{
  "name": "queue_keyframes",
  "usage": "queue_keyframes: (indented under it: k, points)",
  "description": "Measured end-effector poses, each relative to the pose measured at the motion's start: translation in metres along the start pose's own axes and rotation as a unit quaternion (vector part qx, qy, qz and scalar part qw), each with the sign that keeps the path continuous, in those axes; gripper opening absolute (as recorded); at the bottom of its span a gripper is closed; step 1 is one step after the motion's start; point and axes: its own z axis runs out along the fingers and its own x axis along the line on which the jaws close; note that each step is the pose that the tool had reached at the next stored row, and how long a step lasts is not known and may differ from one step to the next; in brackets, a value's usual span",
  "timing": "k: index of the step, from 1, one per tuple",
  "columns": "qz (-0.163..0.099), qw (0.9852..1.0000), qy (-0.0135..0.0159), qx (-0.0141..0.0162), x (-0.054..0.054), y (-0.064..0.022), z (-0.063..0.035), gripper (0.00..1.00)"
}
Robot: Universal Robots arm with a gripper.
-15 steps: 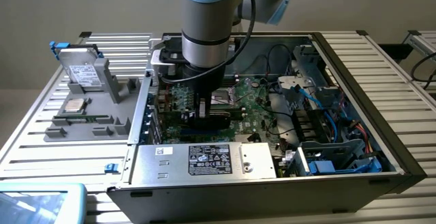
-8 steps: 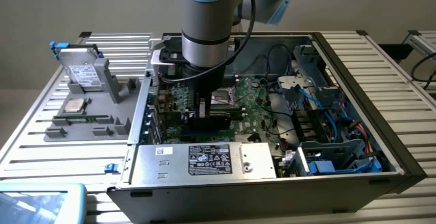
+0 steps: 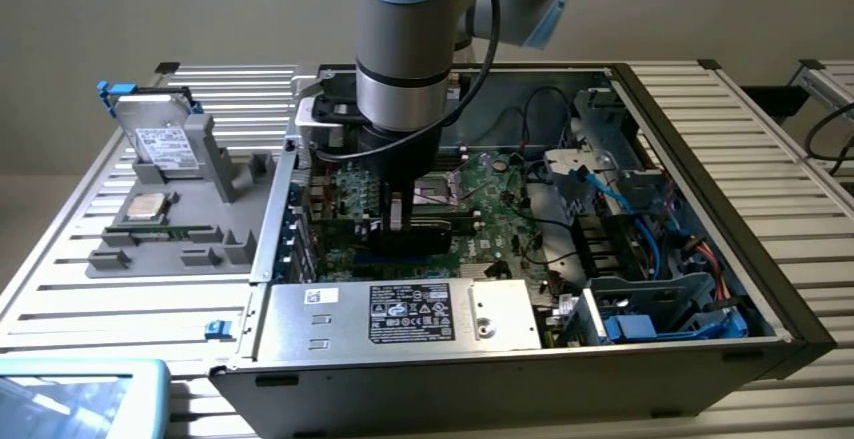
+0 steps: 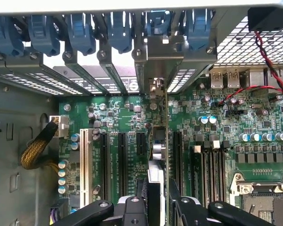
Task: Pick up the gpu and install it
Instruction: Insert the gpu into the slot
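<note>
The gpu [image 3: 404, 235] stands on edge inside the open computer case [image 3: 747, 259], low over the green motherboard [image 3: 494, 199]. My gripper [image 3: 398, 215] reaches straight down from the arm and is shut on the card's upper edge. In the wrist view the gpu [image 4: 158, 141] shows edge-on as a thin vertical strip. It runs between my two black fingers [image 4: 140, 200] toward the rear slot openings, and its metal bracket [image 4: 155, 61] lies against the case's back wall. The card lines up with the long expansion slots [image 4: 122, 160]. Whether it sits fully in a slot cannot be told.
A grey fixture [image 3: 174, 249] at the exterior view's left holds a silver hard drive [image 3: 167, 144], a processor [image 3: 147, 207] and a memory stick [image 3: 160, 230]. The power supply [image 3: 400, 314] fills the left half of the case's near side. Blue cables [image 3: 641, 259] crowd its right. Blue slot clips [image 4: 85, 28] line the rear wall.
</note>
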Motion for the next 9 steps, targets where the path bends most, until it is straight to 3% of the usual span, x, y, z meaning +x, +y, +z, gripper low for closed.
queue_keyframes:
  k: [9]
  points:
    - [0.000,1.0000,0.0022,0.0001,-0.0002,0.0000,0.0004,0.28]
